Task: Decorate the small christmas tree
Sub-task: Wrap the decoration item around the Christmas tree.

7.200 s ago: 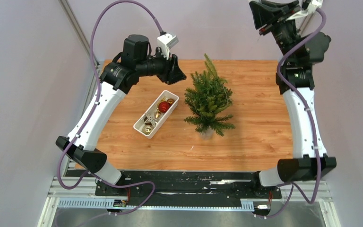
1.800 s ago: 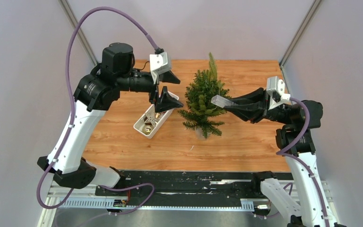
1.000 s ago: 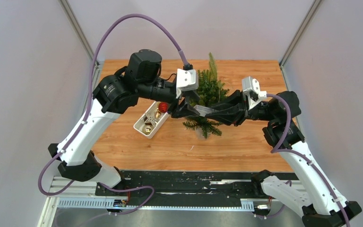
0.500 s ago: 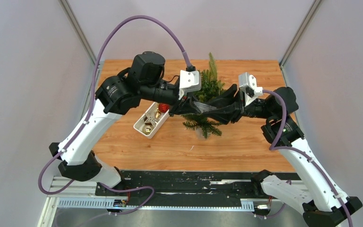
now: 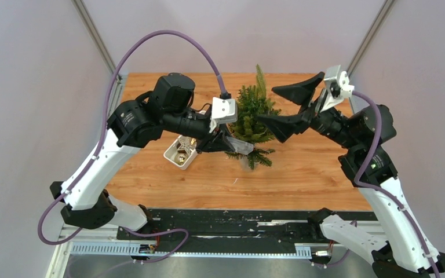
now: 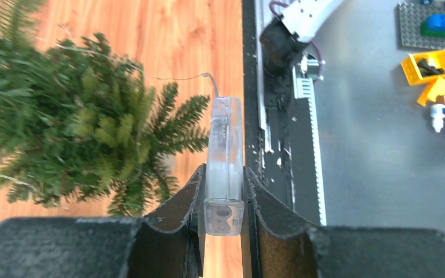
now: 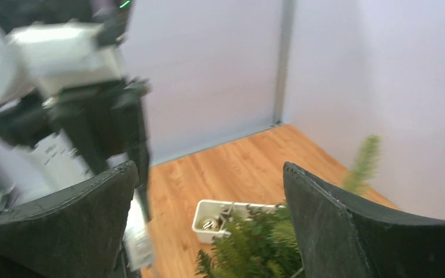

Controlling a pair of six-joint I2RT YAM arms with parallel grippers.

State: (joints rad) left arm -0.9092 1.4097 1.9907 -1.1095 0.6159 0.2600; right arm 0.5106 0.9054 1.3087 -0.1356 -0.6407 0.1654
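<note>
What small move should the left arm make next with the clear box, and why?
Probably lower the clear box beside the base of the small christmas tree. The left end effector grips it, its thin wire runs into the branches, and the right end effector stands open.

right claw [image 7: 208, 167] spread wide | small christmas tree [image 7: 255, 246] below (blurred) | white tray [image 7: 199, 223] beside it

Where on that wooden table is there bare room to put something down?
Bare wood lies right of the tree, out to the table's right edge, and along the near strip before tree and tray. The middle is crowded: the left gripper, holding a clear box, and the open right gripper hang by the tree.
</note>
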